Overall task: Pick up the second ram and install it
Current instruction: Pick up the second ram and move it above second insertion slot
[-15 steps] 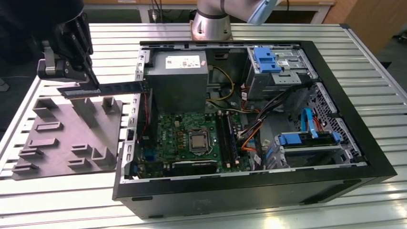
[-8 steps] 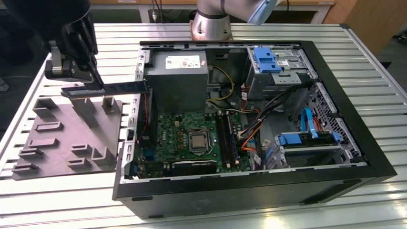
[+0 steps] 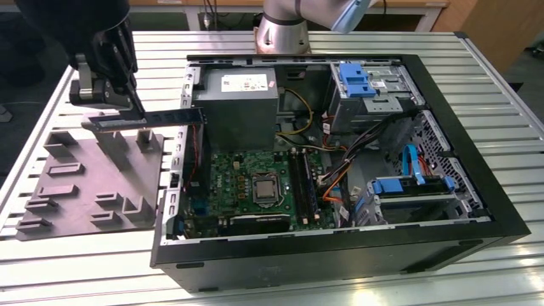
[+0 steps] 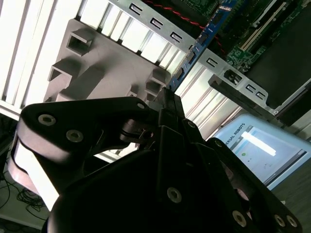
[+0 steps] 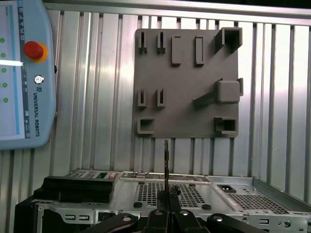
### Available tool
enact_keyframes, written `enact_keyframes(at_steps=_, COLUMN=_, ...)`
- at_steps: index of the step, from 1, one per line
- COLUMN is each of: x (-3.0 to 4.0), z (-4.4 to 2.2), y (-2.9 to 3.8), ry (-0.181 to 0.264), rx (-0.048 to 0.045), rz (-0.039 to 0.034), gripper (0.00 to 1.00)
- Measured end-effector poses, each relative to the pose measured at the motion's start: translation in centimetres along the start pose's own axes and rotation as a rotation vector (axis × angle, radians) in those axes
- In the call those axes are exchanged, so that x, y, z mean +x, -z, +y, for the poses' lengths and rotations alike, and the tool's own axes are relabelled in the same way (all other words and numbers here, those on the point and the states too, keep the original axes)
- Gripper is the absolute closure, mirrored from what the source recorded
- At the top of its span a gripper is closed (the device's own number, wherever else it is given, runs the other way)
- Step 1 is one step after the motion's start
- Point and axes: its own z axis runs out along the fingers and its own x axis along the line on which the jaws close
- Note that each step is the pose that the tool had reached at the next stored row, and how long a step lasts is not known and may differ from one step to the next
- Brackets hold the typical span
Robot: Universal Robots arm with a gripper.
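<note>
My jaws were clenched near the middle of the second ram [image 3: 162, 116], held level over the grey fixture tray [image 3: 89, 185] beside the open computer case [image 3: 340, 252], whose power supply [image 3: 234, 108] bore a white label, while the first wrist view showed a red-buttoned pendant [image 5: 29, 97] on the table [image 5: 97, 97].

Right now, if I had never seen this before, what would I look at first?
You'd spot the big open computer case in the middle, with its green motherboard showing inside. At the exterior view's left, the black gripper holds the second ram flat in the air. It hangs above a grey tray and points toward the case.
</note>
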Motion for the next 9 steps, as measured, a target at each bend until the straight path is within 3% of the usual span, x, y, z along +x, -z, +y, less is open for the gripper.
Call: enact_keyframes(at_steps=9, x=0.02, z=-0.80, y=0.02, ry=0.000, rx=0.0000, rz=0.0000, gripper=0.89)
